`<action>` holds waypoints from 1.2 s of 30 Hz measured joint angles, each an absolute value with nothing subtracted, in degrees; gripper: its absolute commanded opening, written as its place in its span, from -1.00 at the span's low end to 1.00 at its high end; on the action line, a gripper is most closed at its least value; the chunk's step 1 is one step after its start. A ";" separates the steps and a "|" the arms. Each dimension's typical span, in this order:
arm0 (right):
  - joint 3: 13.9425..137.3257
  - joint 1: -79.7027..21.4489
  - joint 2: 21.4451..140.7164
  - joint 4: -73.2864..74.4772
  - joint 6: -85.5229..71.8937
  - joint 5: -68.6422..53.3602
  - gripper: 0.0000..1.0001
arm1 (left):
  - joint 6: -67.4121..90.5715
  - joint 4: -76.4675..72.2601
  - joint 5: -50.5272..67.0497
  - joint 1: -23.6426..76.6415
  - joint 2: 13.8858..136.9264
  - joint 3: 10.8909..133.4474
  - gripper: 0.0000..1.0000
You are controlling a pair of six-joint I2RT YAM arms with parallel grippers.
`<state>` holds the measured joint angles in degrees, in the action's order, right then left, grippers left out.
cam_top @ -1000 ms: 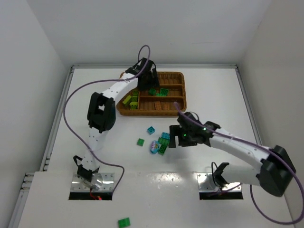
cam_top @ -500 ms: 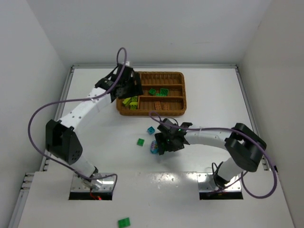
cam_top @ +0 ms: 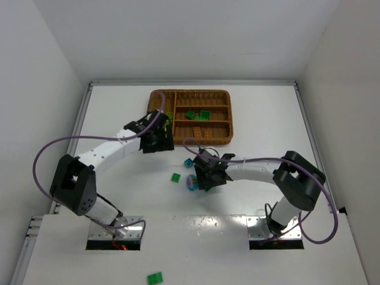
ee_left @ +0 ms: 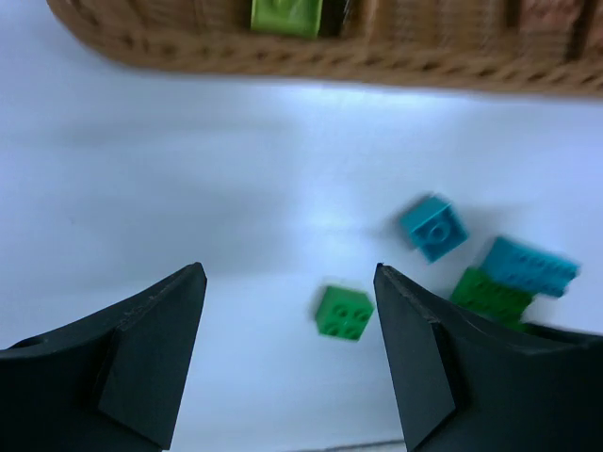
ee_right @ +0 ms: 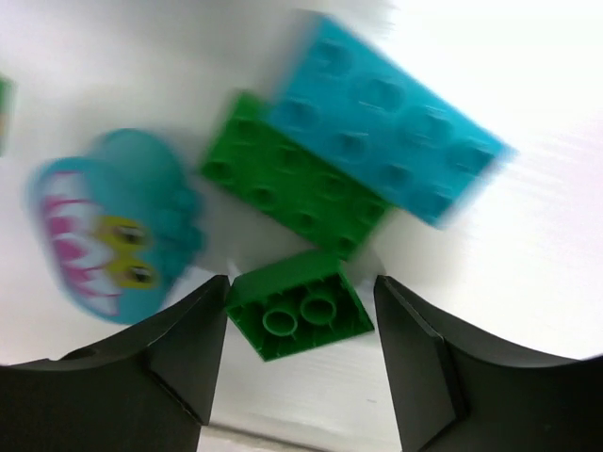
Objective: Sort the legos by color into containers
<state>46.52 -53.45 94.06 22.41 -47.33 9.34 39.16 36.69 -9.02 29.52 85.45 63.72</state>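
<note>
The wicker tray [cam_top: 222, 95] stands at the back centre, with dark green bricks [cam_top: 198, 114] in a middle section and orange-brown ones [cam_top: 199, 132] in the front section. My left gripper [cam_top: 159, 142] is open and empty just in front of the tray's near left corner. Its wrist view shows a small green brick [ee_left: 344, 312] and a teal brick [ee_left: 433, 227] on the table below. My right gripper [ee_right: 301, 280] is open, low over the loose pile [cam_top: 205, 175]. Its jaws stand on either side of an upturned dark green brick [ee_right: 300, 306].
Beside the upturned brick lie a long green brick [ee_right: 297, 188], a long teal brick [ee_right: 396, 132] and a teal piece with a painted face [ee_right: 113, 226]. A lime brick [ee_left: 286, 14] lies in the tray's left section. One green brick [cam_top: 155, 277] lies off the table at the front.
My left gripper has come back from over the tray's left section to just in front of the tray. My right gripper has moved left and down onto the pile.
</note>
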 measured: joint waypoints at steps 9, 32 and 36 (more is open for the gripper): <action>42.46 -52.75 90.32 24.67 -49.47 14.57 0.31 | 40.29 35.55 -7.49 34.57 85.62 56.14 0.71; 51.33 -47.92 79.70 37.82 -48.05 21.10 -0.18 | 37.78 31.83 -1.48 40.91 94.89 54.78 0.52; 60.03 -42.70 80.47 38.65 -44.80 22.11 -0.18 | 37.82 31.53 -2.33 40.91 95.29 53.71 0.21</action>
<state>60.03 -42.70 80.47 38.65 -44.80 22.11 37.82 31.53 -2.33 40.91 95.29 53.71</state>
